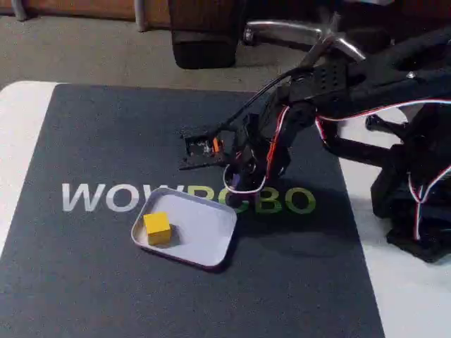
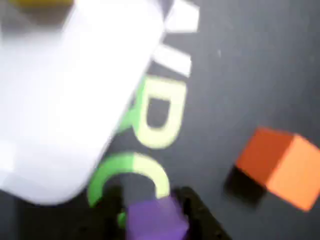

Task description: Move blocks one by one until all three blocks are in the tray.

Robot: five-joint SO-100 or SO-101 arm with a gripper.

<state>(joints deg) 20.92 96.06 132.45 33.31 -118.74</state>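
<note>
Clamped on the purple block [image 2: 156, 219], the jaws are seen at the bottom edge of the wrist view, one dark finger on each side of the cube, and the gripper [image 1: 238, 177] is held above the mat just beyond the far right corner of the tray in the fixed view. The purple block is judged to be light and stiff, with flat smooth faces, so two opposite faces are the right place to hold it, and a firm but small squeeze should be enough; a slip is possible if only an edge is caught. Nearest to the fixed camera, the yellow block [image 1: 157, 227] is already lying inside the white tray [image 1: 208, 229], toward its left end. The orange block [image 2: 280, 164] is resting on the mat to the right in the wrist view, well apart from the tray [image 2: 65, 110], and it is not yet moved. One block of three is therefore judged to be in place. A dark mat [image 1: 84, 282] with the large letters "WOW" in white and more letters in green is spread on a white table [image 1: 17, 120]. Farther away, a floor and the metal base of a chair [image 1: 303, 32] can be seen.
</note>
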